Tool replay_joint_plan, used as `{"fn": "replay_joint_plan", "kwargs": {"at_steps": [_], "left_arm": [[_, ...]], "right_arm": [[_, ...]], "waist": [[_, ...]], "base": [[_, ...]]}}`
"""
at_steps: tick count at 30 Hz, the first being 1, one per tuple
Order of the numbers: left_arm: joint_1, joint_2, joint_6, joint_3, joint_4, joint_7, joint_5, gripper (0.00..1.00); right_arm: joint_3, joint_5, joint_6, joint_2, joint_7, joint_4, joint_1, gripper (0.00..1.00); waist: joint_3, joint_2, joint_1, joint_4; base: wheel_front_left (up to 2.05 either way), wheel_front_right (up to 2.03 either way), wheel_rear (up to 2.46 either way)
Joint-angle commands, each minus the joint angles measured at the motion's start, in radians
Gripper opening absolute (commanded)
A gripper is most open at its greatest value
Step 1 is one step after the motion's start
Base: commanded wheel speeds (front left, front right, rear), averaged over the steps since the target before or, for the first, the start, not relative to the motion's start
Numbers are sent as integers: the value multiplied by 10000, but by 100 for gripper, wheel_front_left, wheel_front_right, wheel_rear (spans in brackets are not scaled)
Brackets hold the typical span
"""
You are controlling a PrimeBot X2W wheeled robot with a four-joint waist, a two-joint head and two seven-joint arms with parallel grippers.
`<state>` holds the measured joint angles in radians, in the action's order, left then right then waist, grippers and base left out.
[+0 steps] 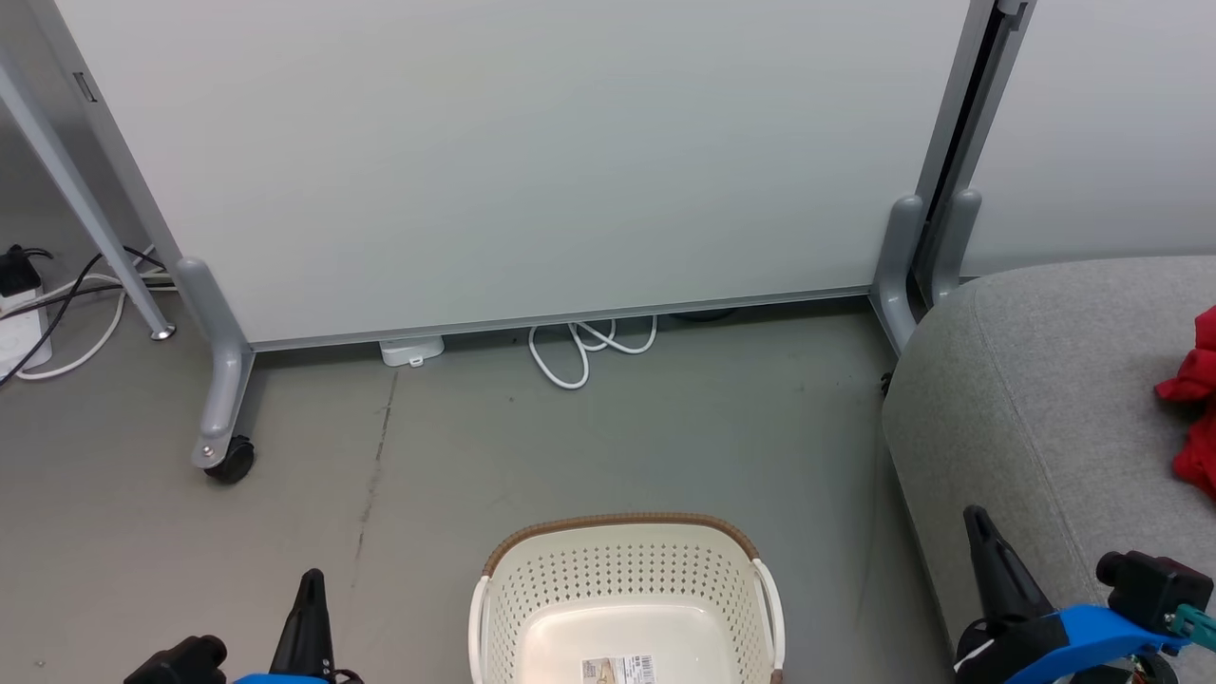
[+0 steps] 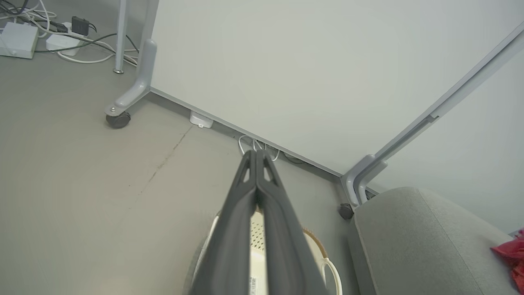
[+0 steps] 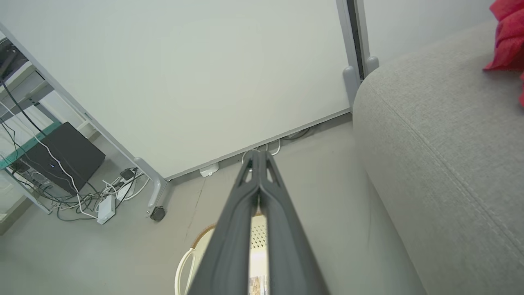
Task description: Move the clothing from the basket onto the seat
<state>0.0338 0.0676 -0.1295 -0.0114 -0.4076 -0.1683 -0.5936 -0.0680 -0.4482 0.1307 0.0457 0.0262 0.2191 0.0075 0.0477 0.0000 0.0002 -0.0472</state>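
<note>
Resting on seat (image 1: 1045,399), clothing (image 1: 1192,408) beyond right claw (image 1: 976,521)

A: Where is there room to pass?
B: Over the open floor (image 1: 589,446) between the basket (image 1: 622,570) and the panel (image 1: 532,161). The basket's mouth is free from above.
A: And what stands in the way?
B: The seat (image 1: 1045,380) just right of the basket, with its corner near the panel's post (image 1: 898,275). The clothing (image 1: 1192,418) lies at its far right, bare cushion before it. A cable (image 1: 579,351) loops at the panel's foot, and a caster (image 1: 231,463) stands to the left.
</note>
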Motion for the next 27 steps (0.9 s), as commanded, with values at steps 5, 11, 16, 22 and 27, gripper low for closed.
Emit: {"fn": "replay_joint_plan", "kwargs": {"at_steps": [5,11,16,22,27], "left_arm": [[-452,21,-4,167,320,247,-978,0],[-553,4,-5,264,445,476,-1811,0],[-630,-9,-6,341,542,660,-2464,0],[-715,-21,-7,437,649,870,-3204,0],[-790,-33,-8,509,740,1039,-3786,0]], "right_arm": [[-54,-1149,0,33,-139,-109,-358,0],[-92,-2100,0,36,-250,-81,-446,0],[-122,-2843,1,38,-340,-57,-513,0],[-155,-3685,1,41,-440,-30,-586,0],[-182,-4353,1,43,-521,-9,-641,0]], "waist": [[-27,0,-1,25],[-55,0,-1,51],[-79,0,-1,73],[-108,0,-1,100],[-131,0,-1,122]], "base": [[0,0,0],[0,0,0],[0,0,0],[0,0,0],[0,0,0]]}}
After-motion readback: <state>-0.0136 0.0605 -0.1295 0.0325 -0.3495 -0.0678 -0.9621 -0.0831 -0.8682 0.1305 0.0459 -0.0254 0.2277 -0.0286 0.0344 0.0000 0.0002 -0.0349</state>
